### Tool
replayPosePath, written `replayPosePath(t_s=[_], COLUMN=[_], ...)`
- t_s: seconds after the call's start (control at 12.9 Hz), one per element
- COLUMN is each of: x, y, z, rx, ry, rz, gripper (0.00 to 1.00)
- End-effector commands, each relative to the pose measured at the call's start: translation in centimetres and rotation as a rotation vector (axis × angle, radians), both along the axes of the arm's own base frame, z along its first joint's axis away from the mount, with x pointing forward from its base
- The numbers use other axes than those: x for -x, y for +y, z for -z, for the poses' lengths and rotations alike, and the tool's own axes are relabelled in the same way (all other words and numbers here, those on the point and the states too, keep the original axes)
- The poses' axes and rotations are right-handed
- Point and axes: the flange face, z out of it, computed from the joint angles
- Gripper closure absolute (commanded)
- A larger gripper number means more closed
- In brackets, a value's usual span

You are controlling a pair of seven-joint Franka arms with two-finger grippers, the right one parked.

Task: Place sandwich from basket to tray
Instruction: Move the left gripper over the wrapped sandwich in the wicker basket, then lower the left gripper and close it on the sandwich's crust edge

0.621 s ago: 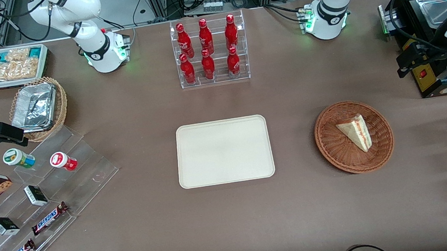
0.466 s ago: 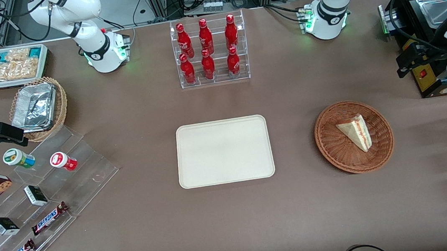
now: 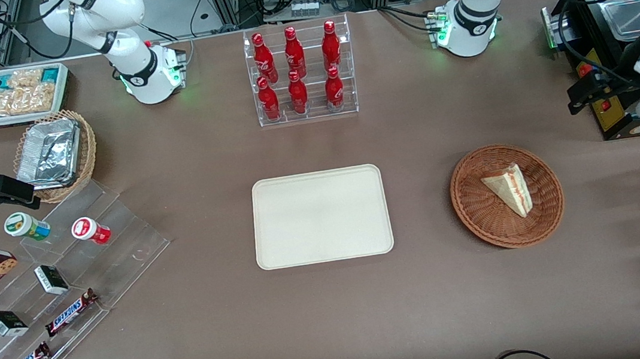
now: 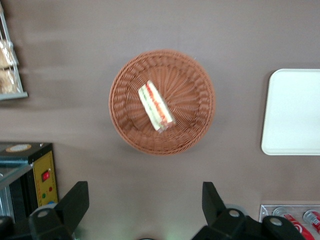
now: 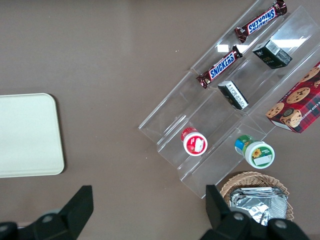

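Working arm: raised high at its own end of the table, wrist camera looking straight down. Gripper (image 4: 142, 210): hung in the air well above the table surface, just off the basket's rim on the side farther from the front camera; the two black fingers (image 4: 75, 200) stood wide apart, with nothing between them.

Sandwich (image 3: 509, 188): triangular wedge of pale white bread, red and green filling visible along its cut edge; lay on its side in the middle of the basket, untouched.

Basket (image 3: 474, 210): round, shallow, reddish-brown woven wicker, weave radiating from the centre; at 3 o'clock from the tray in the front view, well apart from it.

Tray (image 3: 320, 216): flat cream-white rectangle, rounded corners, low raised rim, smooth matt surface; at table centre.

Bottle rack (image 3: 302, 73): clear acrylic, stepped, six red bottles with white script too small to read; at 12 o'clock from the tray.

Candy bars (image 3: 70, 312): two, brown wrappers lettered SNICKERS, on clear acrylic steps toward the parked arm's end.

Control box (image 4: 42, 180): yellow face panel with a red switch, just beside the gripper
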Motion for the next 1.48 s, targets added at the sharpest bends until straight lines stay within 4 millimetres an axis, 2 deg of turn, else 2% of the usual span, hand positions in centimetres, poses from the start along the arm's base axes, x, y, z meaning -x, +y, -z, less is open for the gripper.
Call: replayPosePath(t_s=[0.0, 0.16, 0.31, 0.47, 0.78, 1.01, 1.17, 1.4], x=[1.0, 1.4, 1.8, 2.0, 2.1, 1.3, 1.0, 0.7], y=[0.2, 0.6, 0.5, -0.3, -1.4, -2.3, -3.2, -3.3], z=[3.3, 6.7, 10.1, 12.9, 20.2, 24.2, 27.7, 30.5], rx=[-0.017, -0.021, -0.028, -0.029, -0.069, -0.076, -0.089, -0.093], ry=[0.005, -0.004, -0.027, -0.055, -0.121, -0.087, -0.04, -0.019], rz=[-0.015, -0.072, -0.202, -0.282, -0.433, -0.461, -0.443, -0.436], gripper=[0.0, 0.0, 0.0, 0.0, 0.0, 0.0, 0.0, 0.0])
